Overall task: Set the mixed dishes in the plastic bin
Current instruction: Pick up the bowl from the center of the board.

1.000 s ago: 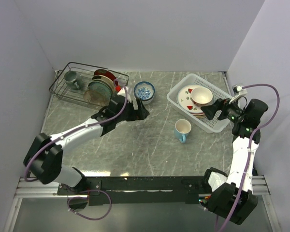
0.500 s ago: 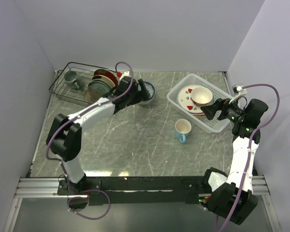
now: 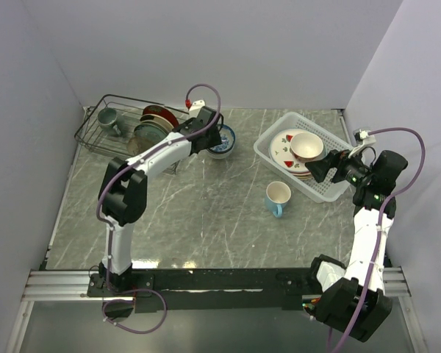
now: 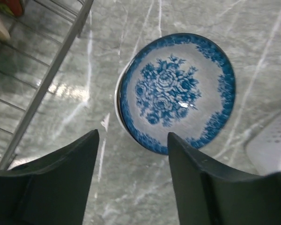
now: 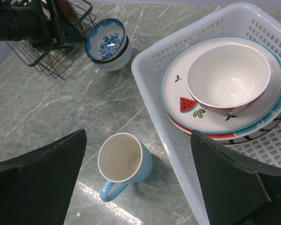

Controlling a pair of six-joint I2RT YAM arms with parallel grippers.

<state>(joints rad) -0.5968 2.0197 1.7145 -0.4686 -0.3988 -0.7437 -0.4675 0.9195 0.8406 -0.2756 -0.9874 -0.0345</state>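
STEP: reaching for blue-patterned bowl (image 4: 175,91), on counter (image 3: 206,213) beside wire rack (image 3: 95,140), a short gap from plastic bin (image 5: 150,61) | LEFT CLAW (image 4: 133,140): spread, empty, at bowl's near rim | RIGHT CLAW (image 3: 322,169): spread, empty, beside bin | NEXT: probably lower, clench on rim, carry to bin

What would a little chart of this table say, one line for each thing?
plastic bin: holds stacked plates, cream bowl on top
light blue mug: upright on table beside bin
blue-patterned bowl: atop a white bowl, near wire rack
left end effector: open, at blue-patterned bowl's edge, not gripping
right end effector: open, empty, near bin
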